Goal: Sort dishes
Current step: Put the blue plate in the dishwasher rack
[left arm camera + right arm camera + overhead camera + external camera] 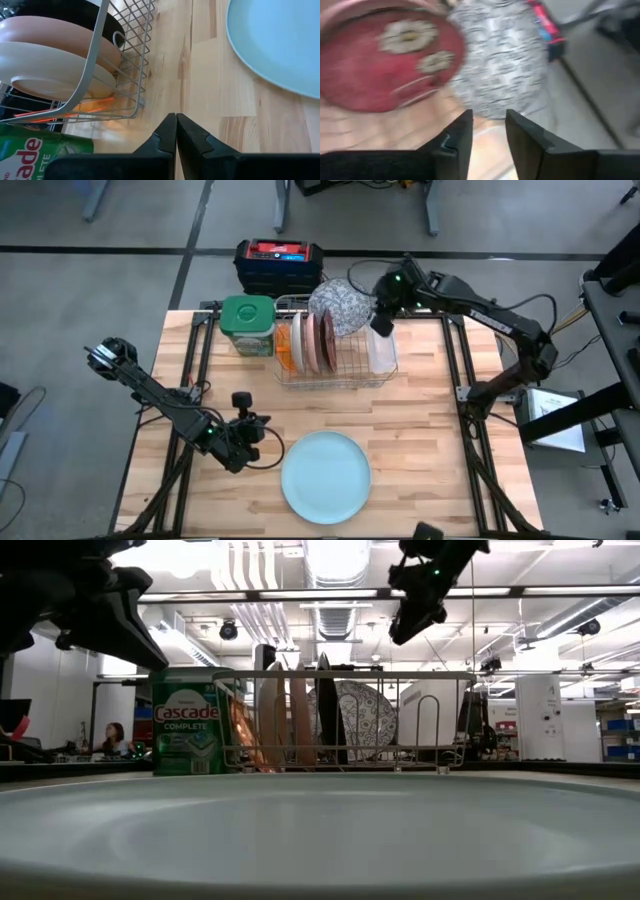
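Right claw [377,313] hovers upper centre, fingers parted and empty — just beside the grey speckled plate [340,305] leaning in the wire rack [335,377]. Left claw [243,430] closed, lower left, near light blue plate [326,476] on tabletop [420,440].

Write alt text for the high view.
Seen from above, the right gripper hovers open by the grey speckled plate at the wire rack, which holds orange, pink and dark red plates. A light blue plate lies flat nearby, beside the shut left gripper.
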You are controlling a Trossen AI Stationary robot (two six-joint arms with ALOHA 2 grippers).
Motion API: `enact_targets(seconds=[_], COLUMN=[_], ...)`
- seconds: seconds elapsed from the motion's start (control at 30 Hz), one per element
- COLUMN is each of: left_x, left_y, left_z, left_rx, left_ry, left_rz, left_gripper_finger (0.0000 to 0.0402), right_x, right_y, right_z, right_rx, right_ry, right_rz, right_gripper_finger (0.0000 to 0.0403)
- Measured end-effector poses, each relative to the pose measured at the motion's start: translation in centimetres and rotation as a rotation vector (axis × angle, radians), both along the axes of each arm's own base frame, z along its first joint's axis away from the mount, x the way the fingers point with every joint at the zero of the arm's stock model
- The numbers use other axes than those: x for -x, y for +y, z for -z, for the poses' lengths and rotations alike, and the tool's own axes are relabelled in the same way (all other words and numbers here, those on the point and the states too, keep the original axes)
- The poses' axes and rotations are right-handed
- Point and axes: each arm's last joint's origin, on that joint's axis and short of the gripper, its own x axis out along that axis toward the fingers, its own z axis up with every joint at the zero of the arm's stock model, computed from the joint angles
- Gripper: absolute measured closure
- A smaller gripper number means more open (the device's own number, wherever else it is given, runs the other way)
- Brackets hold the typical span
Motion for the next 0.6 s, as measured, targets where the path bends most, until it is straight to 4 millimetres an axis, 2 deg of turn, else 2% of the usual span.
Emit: enact_targets(seconds=[0.17, 0.33, 0.47, 0.6], left_x=[-0.3, -1.1, -2.0, -2.2], left_y=[-0.2, -1.2, -2.2, -2.8], left_z=[-0.3, -2.0, -3.4, -3.7], left_rx=[0.019, 0.155, 0.314, 0.405], left_ry=[-0.023, -0.034, -0.063, -0.084], left_rz=[0.009, 0.062, 0.137, 0.188], left_gripper_finger=[0.0401, 0.0401, 0.0401, 0.0401], right_x=[0.9, 2.3, 3.6, 4.6], right_y=[2.8, 6.3, 9.6, 12.6], right_z=[0.7, 1.6, 2.2, 3.3], right_rx=[-0.084, -0.127, -0.174, -0.247], right_ry=[-0.031, -0.038, -0.063, -0.090], right_rz=[-0.086, -0.131, -0.178, -0.226], right_gripper_finger=[0.0344, 0.0384, 0.0400, 0.0400])
